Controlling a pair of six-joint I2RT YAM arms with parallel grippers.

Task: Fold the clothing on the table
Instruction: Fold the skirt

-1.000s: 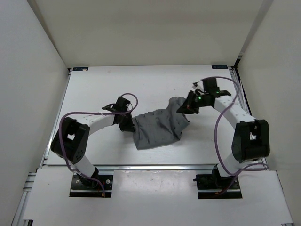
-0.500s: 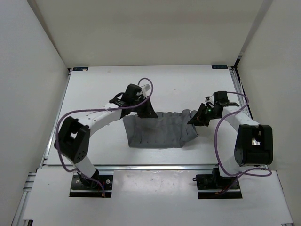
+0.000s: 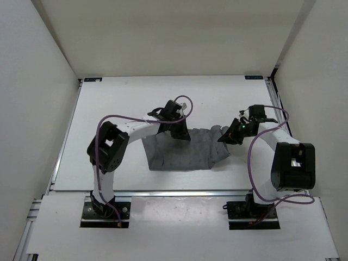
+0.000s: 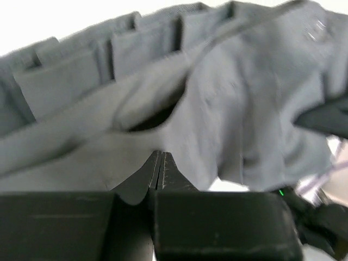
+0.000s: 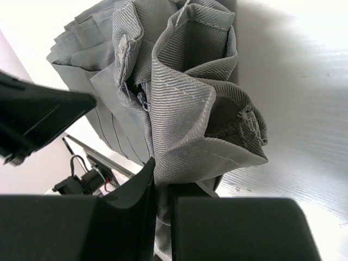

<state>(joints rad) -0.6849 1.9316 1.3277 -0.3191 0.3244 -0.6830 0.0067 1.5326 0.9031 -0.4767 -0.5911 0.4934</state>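
The clothing [image 3: 185, 153], a grey pleated garment, lies spread across the middle of the white table [image 3: 119, 103]. My left gripper [image 3: 183, 135] sits at the garment's far edge, near its middle. In the left wrist view its jaws [image 4: 157, 154] are closed, tips above a fold of the blurred grey cloth [image 4: 244, 109], so it looks shut on nothing. My right gripper [image 3: 227, 137] holds the garment's right end. In the right wrist view it [image 5: 162, 179] is shut on a thick bunch of waistband fabric [image 5: 185, 98], lifted off the table [image 5: 304, 109].
An aluminium rail [image 3: 174, 191] runs along the table's near edge, with more rails at the sides. White walls enclose the table on three sides. In the right wrist view the left gripper's dark body [image 5: 38, 117] shows at the left.
The left gripper moved right from the garment's left edge to the middle of its far edge. The right gripper drew its end right and nearer. The bunched garment now lies wider and flatter.
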